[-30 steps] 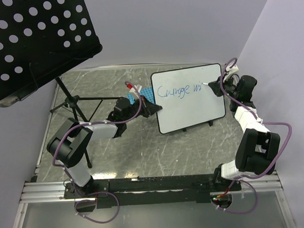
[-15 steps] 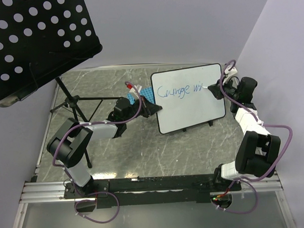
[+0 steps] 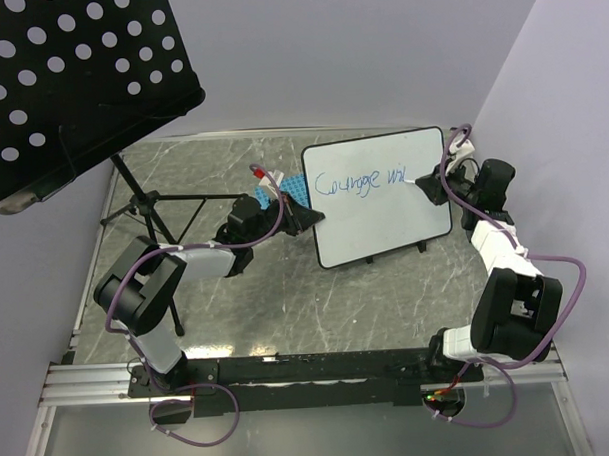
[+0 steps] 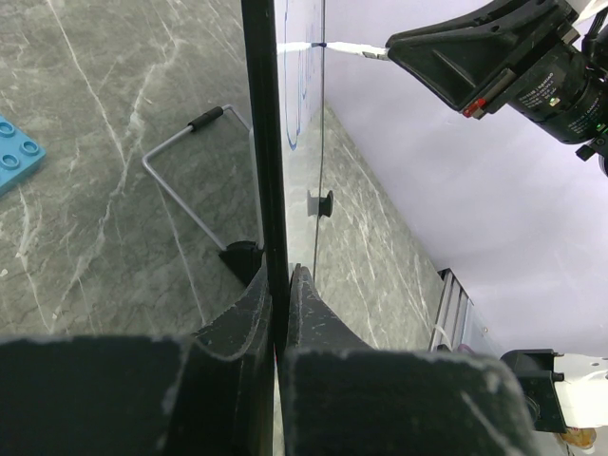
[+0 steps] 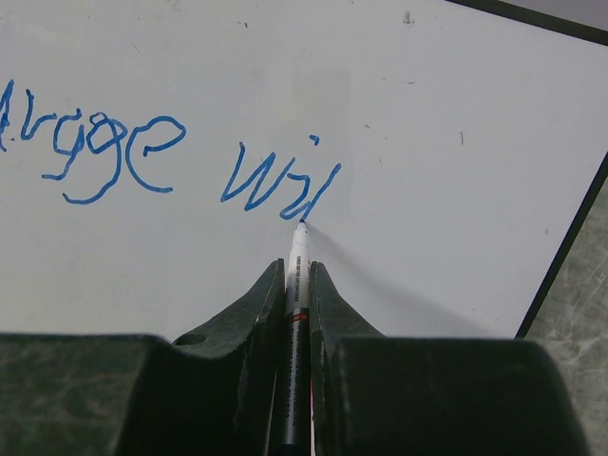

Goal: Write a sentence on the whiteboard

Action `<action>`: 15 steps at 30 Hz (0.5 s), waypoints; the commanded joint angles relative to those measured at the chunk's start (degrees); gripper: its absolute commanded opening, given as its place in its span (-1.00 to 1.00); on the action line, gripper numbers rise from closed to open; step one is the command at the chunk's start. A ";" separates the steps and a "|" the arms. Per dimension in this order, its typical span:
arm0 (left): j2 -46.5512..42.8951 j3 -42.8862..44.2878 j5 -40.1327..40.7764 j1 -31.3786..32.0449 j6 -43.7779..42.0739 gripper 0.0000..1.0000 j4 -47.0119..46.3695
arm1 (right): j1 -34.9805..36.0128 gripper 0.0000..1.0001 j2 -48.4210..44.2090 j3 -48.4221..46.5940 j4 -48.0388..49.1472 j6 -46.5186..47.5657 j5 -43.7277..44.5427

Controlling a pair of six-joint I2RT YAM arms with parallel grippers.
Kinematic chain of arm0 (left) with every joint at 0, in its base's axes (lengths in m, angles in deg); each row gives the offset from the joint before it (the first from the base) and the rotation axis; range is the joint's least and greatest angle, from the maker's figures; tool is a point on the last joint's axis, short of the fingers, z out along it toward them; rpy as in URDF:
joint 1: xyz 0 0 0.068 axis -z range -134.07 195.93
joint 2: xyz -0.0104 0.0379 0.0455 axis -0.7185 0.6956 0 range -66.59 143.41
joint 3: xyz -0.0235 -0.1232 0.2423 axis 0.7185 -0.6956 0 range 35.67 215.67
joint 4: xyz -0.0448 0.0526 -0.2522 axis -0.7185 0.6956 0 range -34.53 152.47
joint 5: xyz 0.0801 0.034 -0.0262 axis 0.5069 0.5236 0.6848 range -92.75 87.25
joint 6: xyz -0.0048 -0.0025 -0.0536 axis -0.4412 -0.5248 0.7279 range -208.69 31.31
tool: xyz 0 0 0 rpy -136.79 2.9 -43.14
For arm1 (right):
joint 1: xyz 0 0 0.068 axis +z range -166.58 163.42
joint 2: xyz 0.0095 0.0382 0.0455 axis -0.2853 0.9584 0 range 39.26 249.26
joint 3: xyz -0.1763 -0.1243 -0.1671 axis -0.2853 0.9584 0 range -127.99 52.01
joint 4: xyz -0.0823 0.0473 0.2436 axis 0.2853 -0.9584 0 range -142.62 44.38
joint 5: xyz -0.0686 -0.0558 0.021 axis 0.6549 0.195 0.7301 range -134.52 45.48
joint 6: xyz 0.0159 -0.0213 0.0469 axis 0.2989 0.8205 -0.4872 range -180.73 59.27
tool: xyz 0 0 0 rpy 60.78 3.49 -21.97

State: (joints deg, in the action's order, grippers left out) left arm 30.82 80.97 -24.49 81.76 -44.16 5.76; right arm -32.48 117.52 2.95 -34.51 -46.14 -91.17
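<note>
While marker tip touches board, both grippers are clenched. One whiteboard [image 3: 384, 225] stands propped at far centre-right of table [image 3: 287, 299]. Left gripper [image 4: 280, 283] clamps its left edge. Right gripper [image 5: 296, 274] grasps one marker [image 5: 299, 249], tip at end of sentence [image 3: 363, 182]: one whole word "Courage", then "wil". One blue gridded plate [image 3: 295, 188] lies just left of board.

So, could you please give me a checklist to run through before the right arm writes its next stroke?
1. Right pincer shut on the marker: ok.
2. Marker tip touching the whiteboard: ok.
3. Left pincer clamped on the whiteboard's edge: ok.
4. Blank space right of the tip for more letters: ok.
5. Sentence complete: not ok, it reads only "Courage wil".
</note>
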 commanded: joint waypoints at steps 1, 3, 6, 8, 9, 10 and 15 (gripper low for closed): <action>-0.64 -0.30 -2.17 0.55 -4.89 -0.98 -2.85 | -0.18 -1.00 0.05 -2.00 2.77 -1.32 -0.19; -0.72 -0.30 -2.26 0.46 -4.98 -0.98 -2.76 | -0.27 -1.00 0.84 -2.79 3.04 -2.02 -0.19; -0.72 -0.21 -2.34 0.55 -5.07 -0.98 -2.67 | -0.27 -1.00 1.81 -4.37 3.65 -2.98 0.07; -0.64 -0.12 -2.26 0.47 -4.98 -0.98 -2.76 | -0.27 -1.00 2.42 -4.90 4.09 -3.42 0.16; -0.64 -0.04 -2.34 0.55 -4.98 -0.98 -2.76 | -0.27 -1.00 2.51 -5.43 4.18 -3.86 0.16; -0.55 -0.03 -2.35 0.47 -4.98 -0.98 -2.76 | -0.27 -1.00 2.77 -5.61 4.35 -4.04 0.25; -0.38 0.05 -2.26 0.47 -4.98 -0.98 -2.67 | -0.27 -1.00 4.44 -7.28 4.62 -4.74 1.12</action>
State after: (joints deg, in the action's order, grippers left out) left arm 30.82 80.90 -24.51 81.81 -44.27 5.61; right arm -32.48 120.10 -0.74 -32.74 -49.86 -90.58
